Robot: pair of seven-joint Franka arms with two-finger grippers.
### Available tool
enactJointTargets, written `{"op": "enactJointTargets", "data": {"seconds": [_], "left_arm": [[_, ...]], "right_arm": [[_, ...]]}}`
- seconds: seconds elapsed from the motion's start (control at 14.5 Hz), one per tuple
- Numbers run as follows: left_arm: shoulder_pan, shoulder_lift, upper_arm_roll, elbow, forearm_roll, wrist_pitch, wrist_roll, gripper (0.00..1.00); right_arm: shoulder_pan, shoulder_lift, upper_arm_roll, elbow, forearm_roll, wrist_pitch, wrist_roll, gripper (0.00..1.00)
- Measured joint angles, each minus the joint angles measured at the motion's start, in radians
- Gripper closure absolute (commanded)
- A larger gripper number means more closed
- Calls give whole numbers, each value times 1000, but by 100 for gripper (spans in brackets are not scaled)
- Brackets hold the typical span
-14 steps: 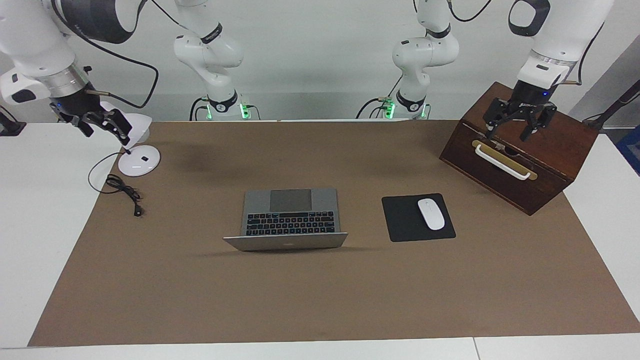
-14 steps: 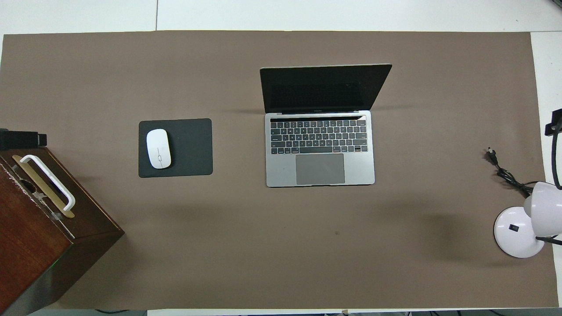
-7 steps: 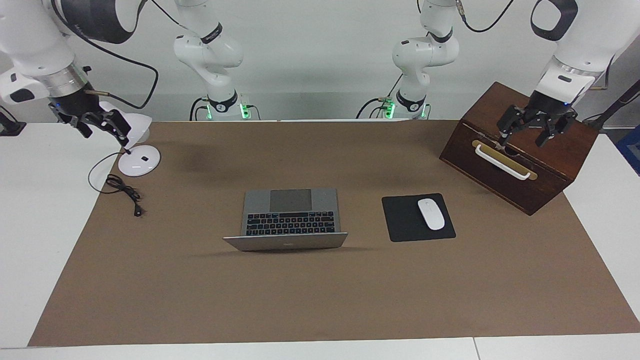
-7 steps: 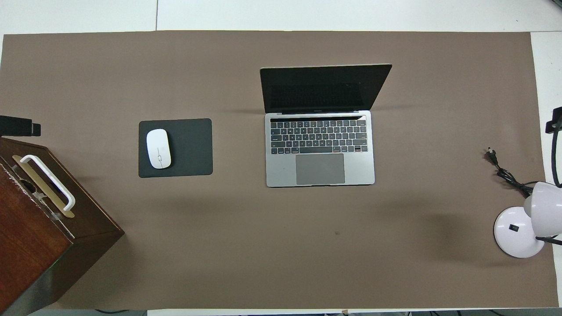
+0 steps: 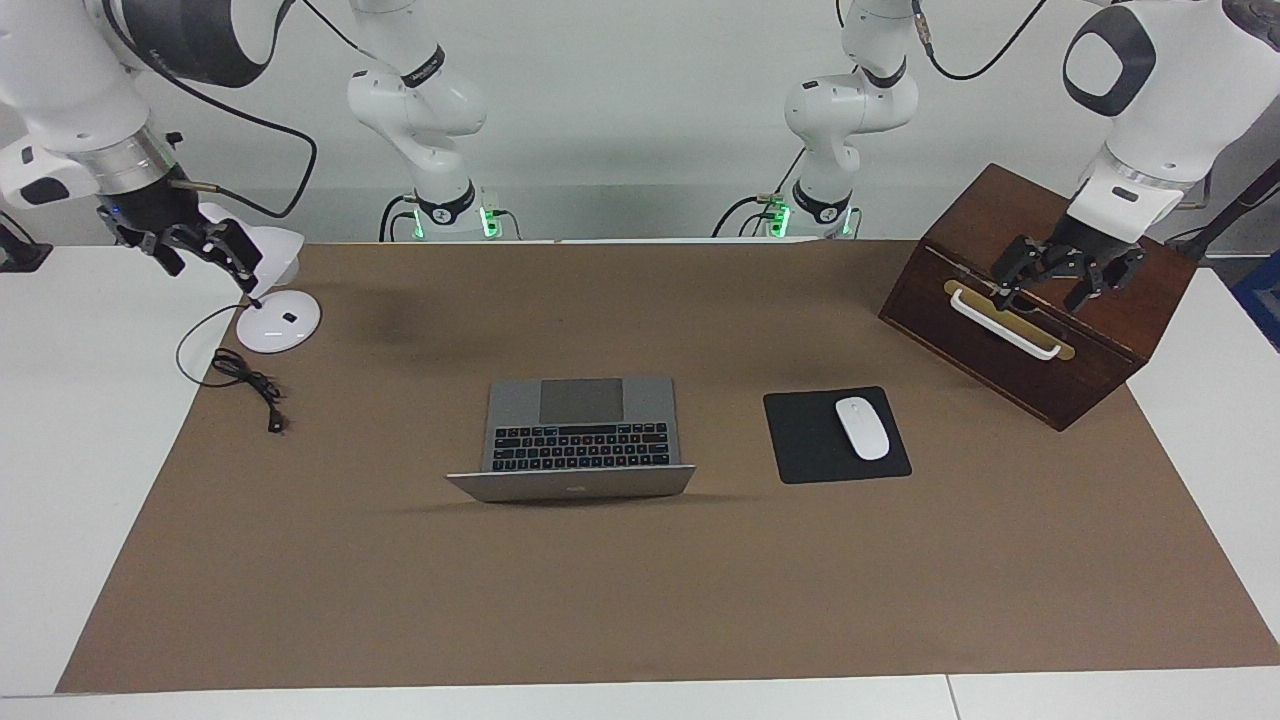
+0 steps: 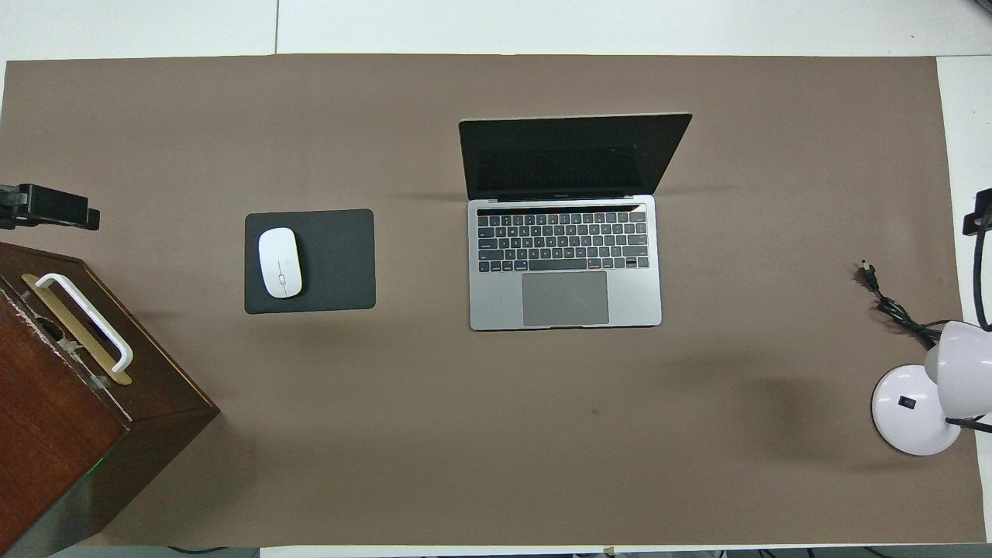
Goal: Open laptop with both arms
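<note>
The silver-grey laptop (image 5: pixel 580 440) (image 6: pixel 566 256) sits in the middle of the brown mat with its lid raised. Its dark screen faces the robots, and the black keyboard and grey trackpad are showing. My left gripper (image 5: pixel 1052 280) hangs open over the top of the wooden box, just above its white handle and well away from the laptop. Only its black tip (image 6: pixel 48 209) shows in the overhead view. My right gripper (image 5: pixel 205 260) hangs open over the white lamp at the right arm's end of the table. It holds nothing.
A dark wooden box (image 5: pixel 1090 320) with a white handle (image 5: pixel 1005 322) stands at the left arm's end. A white mouse (image 5: pixel 862 427) lies on a black mouse pad (image 5: pixel 800 445) beside the laptop. A white lamp base (image 5: pixel 278 322) and a black cord (image 5: pixel 245 380) lie at the right arm's end.
My left gripper has drifted slightly forward over the wooden box and tilted. The right gripper has barely moved. The laptop is unchanged.
</note>
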State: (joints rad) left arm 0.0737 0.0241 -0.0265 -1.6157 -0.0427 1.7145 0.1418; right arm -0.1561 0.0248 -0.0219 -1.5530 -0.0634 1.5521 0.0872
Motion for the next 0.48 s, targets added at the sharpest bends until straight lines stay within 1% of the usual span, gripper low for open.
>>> {"op": "enactJointTargets", "data": {"seconds": [0.28,0.48], "left_arm": [[0,0,2,36,1,1,-1,0],[1,0,3,39,1,-1,-2,0]], "right_arm": [[0,0,2,0,0,0,0,0],[0,0,2,0,0,0,0,0]]}}
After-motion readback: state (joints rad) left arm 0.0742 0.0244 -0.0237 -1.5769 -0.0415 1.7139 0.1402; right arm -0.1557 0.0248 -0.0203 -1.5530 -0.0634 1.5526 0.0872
